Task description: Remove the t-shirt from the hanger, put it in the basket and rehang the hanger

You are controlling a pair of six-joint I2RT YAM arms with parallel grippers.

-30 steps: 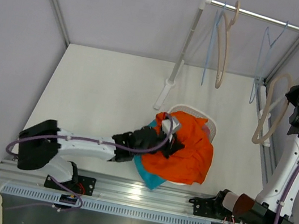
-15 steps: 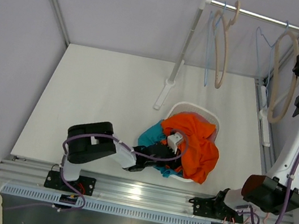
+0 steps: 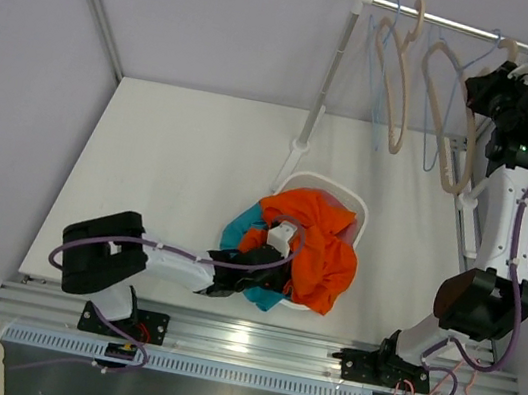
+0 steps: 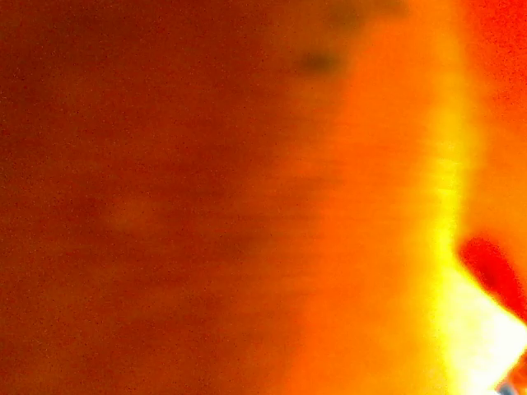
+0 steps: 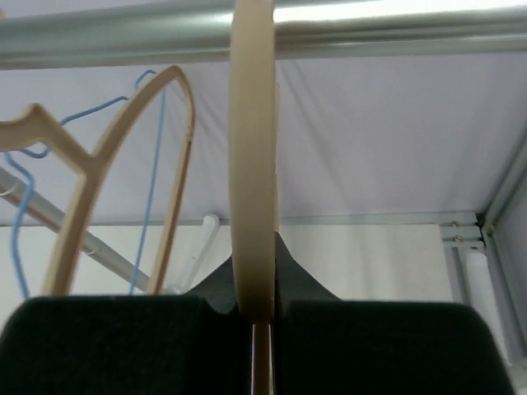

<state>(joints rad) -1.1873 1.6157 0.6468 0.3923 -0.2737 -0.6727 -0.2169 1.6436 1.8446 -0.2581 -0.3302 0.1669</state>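
The orange t-shirt [image 3: 322, 243] lies crumpled in a white basket [image 3: 332, 183], off any hanger. My left gripper [image 3: 272, 256] is sunk into the cloth pile at the basket's near left side; its fingers are hidden. The left wrist view is filled with orange t-shirt fabric [image 4: 247, 197] pressed against the lens. High at the right, my right gripper [image 3: 499, 95] is shut on a bare beige hanger [image 3: 447, 117] by the metal rail [image 3: 445, 25]. In the right wrist view the hanger [image 5: 254, 164] stands edge-on, clamped between the black pads [image 5: 123, 346] of my right gripper [image 5: 262, 309], just under the rail [image 5: 370, 29].
A teal garment [image 3: 238, 229] lies under the orange one in the basket. Another beige hanger [image 3: 397, 78] and a blue wire hanger [image 3: 380, 65] hang on the rail, left of the held one. The rail's white post [image 3: 322, 96] stands behind the basket.
My right arm has carried the beige hanger up and to the left, to the rail. The left arm has drawn back toward its base, and the basket with the clothes has shifted left.
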